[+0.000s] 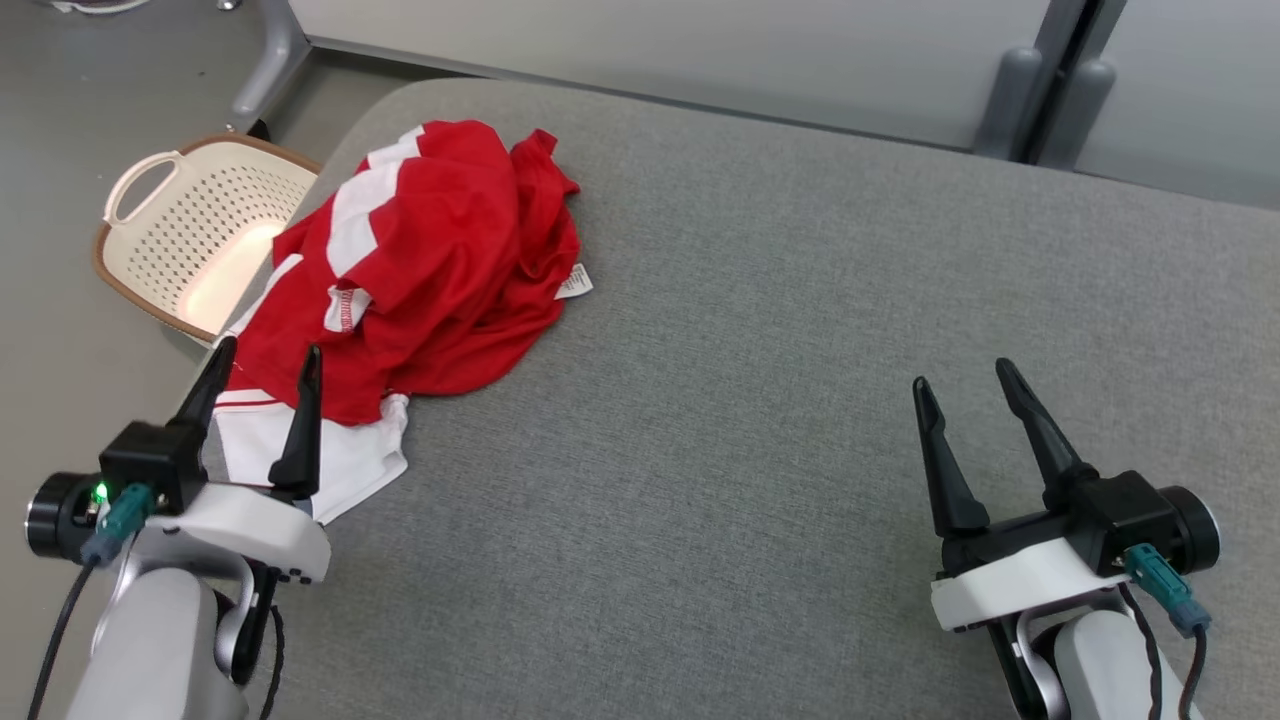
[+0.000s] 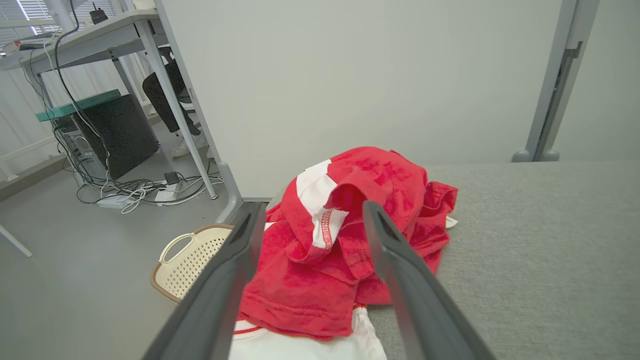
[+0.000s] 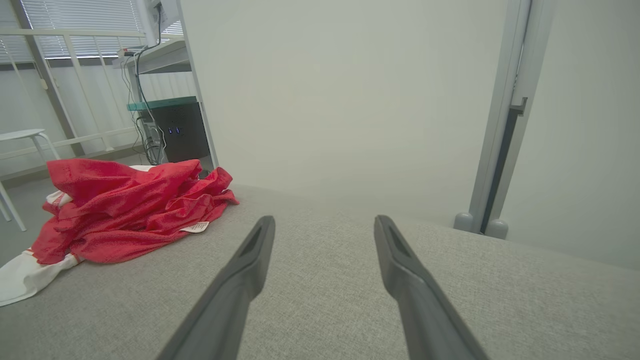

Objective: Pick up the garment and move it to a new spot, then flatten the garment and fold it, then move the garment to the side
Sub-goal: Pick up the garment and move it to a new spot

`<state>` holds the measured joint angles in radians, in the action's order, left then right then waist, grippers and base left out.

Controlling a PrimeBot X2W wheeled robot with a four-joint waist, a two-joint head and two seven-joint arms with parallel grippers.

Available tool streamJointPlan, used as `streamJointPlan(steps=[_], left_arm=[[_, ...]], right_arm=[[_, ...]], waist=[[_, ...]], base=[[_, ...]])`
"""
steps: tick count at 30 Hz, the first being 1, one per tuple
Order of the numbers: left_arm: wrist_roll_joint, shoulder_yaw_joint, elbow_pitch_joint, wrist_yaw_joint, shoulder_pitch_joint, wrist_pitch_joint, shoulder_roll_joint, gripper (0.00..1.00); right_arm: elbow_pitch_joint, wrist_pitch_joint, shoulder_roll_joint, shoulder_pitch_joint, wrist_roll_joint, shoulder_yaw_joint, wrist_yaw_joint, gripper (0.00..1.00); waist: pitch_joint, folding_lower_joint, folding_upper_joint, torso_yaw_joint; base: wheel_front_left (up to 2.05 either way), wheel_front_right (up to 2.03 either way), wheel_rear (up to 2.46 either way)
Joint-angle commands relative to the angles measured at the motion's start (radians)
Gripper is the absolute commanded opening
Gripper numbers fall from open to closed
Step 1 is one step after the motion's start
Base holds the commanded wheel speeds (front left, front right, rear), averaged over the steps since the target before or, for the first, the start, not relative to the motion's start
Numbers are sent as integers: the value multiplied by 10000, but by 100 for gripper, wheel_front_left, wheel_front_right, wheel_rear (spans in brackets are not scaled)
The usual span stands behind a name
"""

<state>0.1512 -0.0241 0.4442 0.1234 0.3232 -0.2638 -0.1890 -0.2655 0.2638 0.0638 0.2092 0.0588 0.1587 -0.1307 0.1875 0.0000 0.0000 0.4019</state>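
The garment [image 1: 430, 260] is a crumpled red and white shirt lying at the far left of the grey padded table [image 1: 760, 380], with a white part hanging toward the left edge. My left gripper [image 1: 268, 355] stands open just in front of the heap, its fingers above the white hem and holding nothing. In the left wrist view the garment [image 2: 345, 235] lies between and beyond the left gripper [image 2: 312, 212] fingers. My right gripper [image 1: 965, 378] is open over bare table at the lower right, far from the cloth. The right wrist view shows the garment [image 3: 130, 210] at left, away from the right gripper [image 3: 325, 225].
A cream perforated laundry basket [image 1: 200, 230] sits on the floor beyond the table's left edge. A wall panel with a grey post [image 1: 1040, 90] runs behind the table. A desk with a computer tower [image 2: 115, 135] and cables stands further left.
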Motion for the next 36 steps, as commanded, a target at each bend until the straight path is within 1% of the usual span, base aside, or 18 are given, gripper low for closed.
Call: streamJointPlan(steps=[1,2,3,5,8,10,11,12,13,16,18,20,21,22,23,30,35,36], left_arm=[[104,-296,405,75,529,128,-305,100],[104,-296,405,75,529,128,-305,100],[152,-506,612,71,784,206,-514,100],[472,-997,1005,84,1261,391,-752,100],[1141,-1621,1515,67,1929,710,-1164,100],[1933,-1881,1829,69,2258,939,-1230,100],[2087,-2028,1983,70,2459,1007,-1440,100],[2115,-2174,2107,66,2669,970,-1680,100],[2181,-2250,2273,63,2833,918,-1801,100],[2377,-2529,2870,65,3189,875,-1903,100],[2377,-2710,3269,64,3454,857,-2083,100],[2475,-2939,3599,65,3611,796,-2109,100],[2552,-3048,3724,65,3670,772,-2094,85],[2637,-3141,3840,65,3734,747,-2102,9],[2683,-3221,3941,65,3804,676,-2142,0],[2997,-3472,4164,66,4017,129,-2266,0],[2906,-3336,3565,61,4032,-5,-2393,0],[2553,-3379,3202,-123,4075,-11,-2569,0]], right_arm=[[87,15,93,159,-113,-91,-1,100],[87,15,93,159,-113,-91,-1,100],[116,13,101,218,-164,-100,-1,100],[149,15,125,298,-212,-177,-1,100],[215,15,138,410,-310,-234,-1,100],[237,15,148,481,-339,-194,-1,100],[240,15,152,510,-371,-164,-1,100],[245,15,162,549,-385,-140,-1,100],[249,15,173,602,-385,-127,-1,100],[243,13,178,666,-421,-81,-1,100],[245,14,181,711,-440,-43,-1,100],[247,14,172,739,-451,-23,-1,100],[243,14,167,753,-462,-21,-1,100],[237,14,162,767,-476,-21,-1,100],[227,14,156,778,-486,-21,-1,100],[98,14,74,683,-366,-36,-1,100],[109,14,-11,561,-217,-130,-1,100],[99,14,-27,540,-169,-140,-1,100]], waist=[[526,0,0,-365],[526,0,0,-365],[669,0,0,-444],[907,0,0,-565],[1224,0,0,-736],[1414,0,0,-855],[1505,0,0,-921],[1591,0,0,-977],[1665,0,0,-1020],[1848,0,0,-1136],[1930,0,0,-1215],[1978,0,0,-1280],[1998,0,0,-1304],[2010,0,0,-1326],[2012,0,0,-1347],[1642,0,0,-1470],[1149,0,0,-1586],[1032,0,0,-1620]], base=[[0,0,0],[0,0,0],[0,0,0],[0,0,0],[0,0,0],[0,0,0],[0,0,0],[0,0,0],[0,0,0],[0,0,0],[0,0,0],[0,0,0],[0,0,0],[0,0,0],[0,0,0],[0,0,0],[0,0,0],[0,0,0]])
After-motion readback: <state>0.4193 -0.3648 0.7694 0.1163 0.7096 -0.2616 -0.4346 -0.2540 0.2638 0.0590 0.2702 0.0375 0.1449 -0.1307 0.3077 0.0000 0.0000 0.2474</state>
